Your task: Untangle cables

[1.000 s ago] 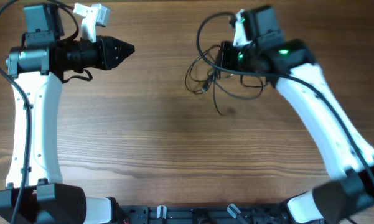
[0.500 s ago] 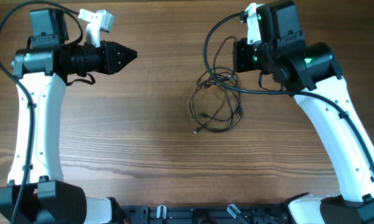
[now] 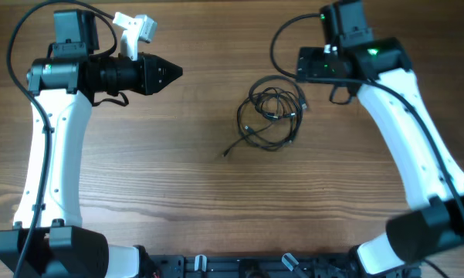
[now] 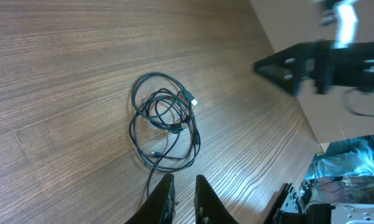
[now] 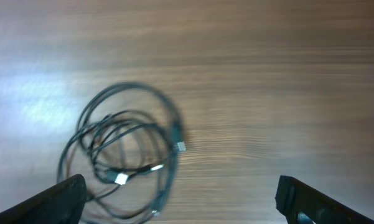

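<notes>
Wood-grain table fills the overhead view, with a black rail along its near edge at 6 o'clock and the two arm bases at 7 and 5 o'clock. From there the white arms run up the sides toward the far half. The cables lie flat on the wood a little past the centre, at about 1 o'clock: a small bundle of thin black loops crossing one another, with one loose end trailing out toward 7 o'clock and ending in a small plug tip. No finger touches them. The left wrist view shows the same bundle just ahead of its own fingers, with a light plug tip at its far edge. The left gripper sits at 10 o'clock, well apart from the bundle and pointing toward 3 o'clock. Its fingers are drawn almost together with only a narrow slit between them, and they hold nothing. A white bracket sticks out behind it at the far edge. The right gripper hangs near the bundle at its 2 o'clock, facing down. In its own view the fingers stand wide apart at the two lower corners, empty, with the cables blurred on the table below and to the left.
</notes>
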Motion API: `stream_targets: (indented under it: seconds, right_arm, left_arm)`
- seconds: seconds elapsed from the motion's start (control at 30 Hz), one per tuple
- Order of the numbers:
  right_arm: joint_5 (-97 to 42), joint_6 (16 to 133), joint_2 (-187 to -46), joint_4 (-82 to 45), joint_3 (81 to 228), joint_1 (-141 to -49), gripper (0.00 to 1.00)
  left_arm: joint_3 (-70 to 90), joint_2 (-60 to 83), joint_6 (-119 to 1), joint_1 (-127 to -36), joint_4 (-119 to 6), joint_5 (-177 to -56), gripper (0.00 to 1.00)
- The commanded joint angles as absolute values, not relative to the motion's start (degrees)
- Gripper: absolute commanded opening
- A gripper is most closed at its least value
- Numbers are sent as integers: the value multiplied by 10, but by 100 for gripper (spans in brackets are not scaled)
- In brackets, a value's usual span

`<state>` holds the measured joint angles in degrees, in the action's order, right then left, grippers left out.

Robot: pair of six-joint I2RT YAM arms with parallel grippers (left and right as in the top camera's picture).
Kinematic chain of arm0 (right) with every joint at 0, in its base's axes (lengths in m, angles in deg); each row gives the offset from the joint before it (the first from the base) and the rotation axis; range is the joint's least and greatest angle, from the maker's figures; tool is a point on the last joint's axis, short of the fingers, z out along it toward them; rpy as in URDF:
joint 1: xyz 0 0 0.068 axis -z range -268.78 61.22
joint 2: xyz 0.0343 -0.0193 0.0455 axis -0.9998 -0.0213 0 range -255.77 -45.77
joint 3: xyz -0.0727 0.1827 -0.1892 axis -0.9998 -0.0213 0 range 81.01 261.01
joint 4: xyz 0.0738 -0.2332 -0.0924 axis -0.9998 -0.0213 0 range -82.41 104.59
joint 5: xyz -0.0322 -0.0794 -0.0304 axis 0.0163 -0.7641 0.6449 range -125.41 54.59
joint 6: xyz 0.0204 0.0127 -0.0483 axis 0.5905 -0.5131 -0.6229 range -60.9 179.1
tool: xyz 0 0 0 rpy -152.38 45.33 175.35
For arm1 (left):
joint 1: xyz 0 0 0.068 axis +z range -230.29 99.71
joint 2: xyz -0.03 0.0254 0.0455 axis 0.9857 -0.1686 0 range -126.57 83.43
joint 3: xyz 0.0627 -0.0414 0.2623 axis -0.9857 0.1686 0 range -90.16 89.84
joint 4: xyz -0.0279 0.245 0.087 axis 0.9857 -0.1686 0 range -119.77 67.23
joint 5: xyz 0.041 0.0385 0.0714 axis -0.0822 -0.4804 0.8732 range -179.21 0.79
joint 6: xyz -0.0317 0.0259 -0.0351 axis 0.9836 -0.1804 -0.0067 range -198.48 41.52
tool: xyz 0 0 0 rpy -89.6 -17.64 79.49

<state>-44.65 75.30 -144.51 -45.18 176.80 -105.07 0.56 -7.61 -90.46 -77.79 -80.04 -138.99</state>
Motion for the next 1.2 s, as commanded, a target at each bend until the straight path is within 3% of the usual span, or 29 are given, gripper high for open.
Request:
stream_targets:
  seconds: [0.0,0.1,0.13,0.17,0.37,0.43,0.53,0.97,1.17]
  right_arm:
    - [-334,728,-1514,-443,1770,-1053,98]
    - [-322,762,-1581,-432,1770,-1054,86]
    - [-309,762,-1595,-428,1770,-1056,76]
    - [-297,762,-1610,-428,1769,-1062,57]
    - [-315,817,-1618,-392,1739,-1103,52]
    - [-324,833,-1618,-357,1705,-1104,41]
    - [-331,834,-1618,-343,1686,-1104,34]
    - [-376,845,-1627,-305,1682,-1103,33]
    - [-362,831,-1627,-236,1609,-1103,33]
  left_arm:
    - [9,-66,-920,-781,-803,-1390,13]
    - [9,-66,-920,-781,-802,-1390,13]
    - [9,-66,-920,-781,-802,-1390,13]
    - [9,-66,-920,-781,-802,-1388,13]
    - [9,-66,-920,-781,-803,-1386,13]
    - [9,-66,-920,-785,-804,-1386,13]
    - [9,-66,-920,-784,-802,-1386,13]
    - [9,-66,-920,-787,-803,-1382,12]
    - [9,-66,-920,-787,-802,-1382,13]
